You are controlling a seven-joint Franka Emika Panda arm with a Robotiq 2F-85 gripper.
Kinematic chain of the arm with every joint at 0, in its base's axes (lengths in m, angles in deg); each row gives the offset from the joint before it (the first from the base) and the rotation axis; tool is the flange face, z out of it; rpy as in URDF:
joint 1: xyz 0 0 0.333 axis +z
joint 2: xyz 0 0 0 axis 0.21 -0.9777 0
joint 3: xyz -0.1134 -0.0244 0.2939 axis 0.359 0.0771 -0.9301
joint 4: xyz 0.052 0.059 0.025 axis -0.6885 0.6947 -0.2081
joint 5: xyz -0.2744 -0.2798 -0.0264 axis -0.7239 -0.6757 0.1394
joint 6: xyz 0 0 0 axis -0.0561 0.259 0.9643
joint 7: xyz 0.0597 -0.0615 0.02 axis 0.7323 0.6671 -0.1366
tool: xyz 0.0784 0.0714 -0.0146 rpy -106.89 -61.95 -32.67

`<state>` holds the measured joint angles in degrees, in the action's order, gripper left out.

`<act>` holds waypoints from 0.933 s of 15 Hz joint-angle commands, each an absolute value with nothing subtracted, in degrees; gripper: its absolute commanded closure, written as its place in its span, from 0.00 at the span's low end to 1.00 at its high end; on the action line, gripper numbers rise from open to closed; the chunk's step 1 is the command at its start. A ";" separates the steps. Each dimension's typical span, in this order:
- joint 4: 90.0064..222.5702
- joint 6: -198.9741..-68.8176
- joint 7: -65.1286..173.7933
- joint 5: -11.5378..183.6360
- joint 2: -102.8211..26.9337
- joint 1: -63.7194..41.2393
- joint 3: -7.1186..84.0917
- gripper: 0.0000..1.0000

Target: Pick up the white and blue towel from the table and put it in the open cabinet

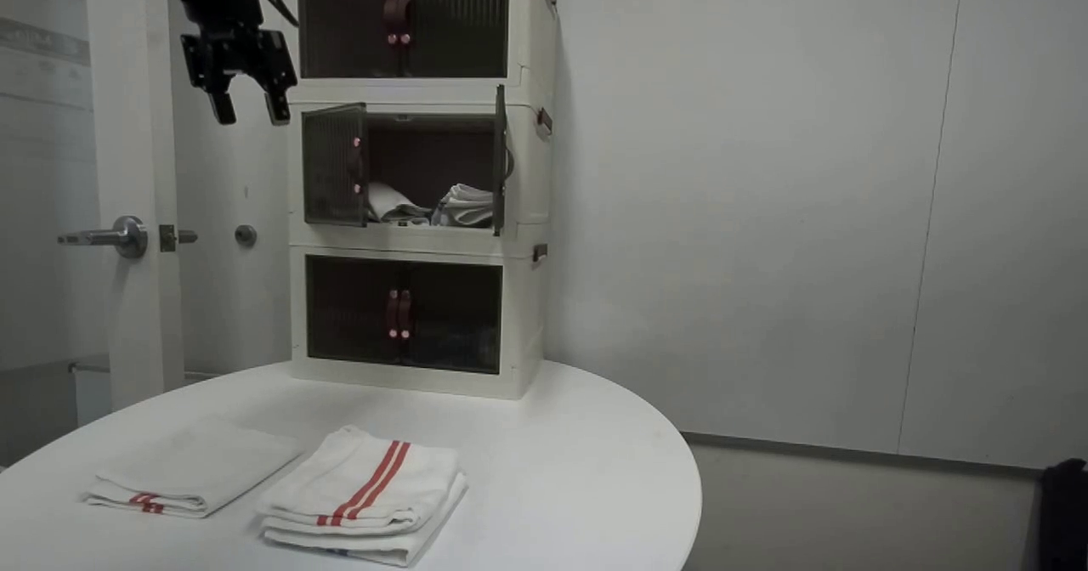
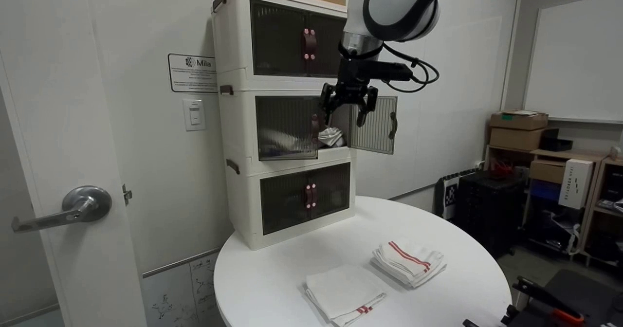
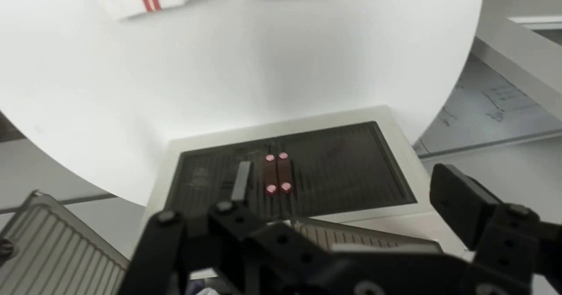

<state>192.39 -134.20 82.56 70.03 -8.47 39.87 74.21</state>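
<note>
One round white table (image 1: 586, 477), and standing on it one tower (image 1: 531, 325) of three white-framed units. Overhead in an exterior view, one robot arm (image 2: 389, 10). Look at the middle unit, the cabinet (image 1: 429, 150): one door (image 1: 333, 167) angled outward, one door (image 2: 375, 125) swung wide, two in all, while four dark doors (image 1: 450, 320), two above and two below, sit closed. Down on the tabletop it's two lots of folded white cloth, just beside each other: one thick stack (image 1: 412, 490) and one flatter towel (image 1: 204, 460). At the bottom of the stack, there, the edge of a white and blue towel (image 1: 416, 543) shows! Two more white bundles (image 1: 466, 206) sit inside the cabinet; their markings are too small to read, so whether there is blue in there as well, I cannot tell. Now the single gripper (image 1: 252, 116): jaws spread wide, gripping nothing, in midair near the tower and well apart from the cloth on the table. And the small stuff: two red stripes (image 1: 379, 481) across the stack's top, some red marks (image 1: 144, 498) at the flatter towel's corner, and one blue mark (image 1: 337, 551), tiny, on the stack's lowest layer.
</note>
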 commanded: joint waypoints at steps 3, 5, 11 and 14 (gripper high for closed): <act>187.14 -109.88 75.24 77.16 -7.60 19.08 53.27 0.00; 185.39 -100.87 69.11 80.36 -6.26 10.83 45.47 0.00; 185.53 -87.51 54.35 74.39 -1.75 -0.18 33.12 0.00; 190.98 -97.72 51.42 70.37 1.25 -1.71 30.93 0.00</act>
<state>185.42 -89.92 55.01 73.53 -2.44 0.29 33.21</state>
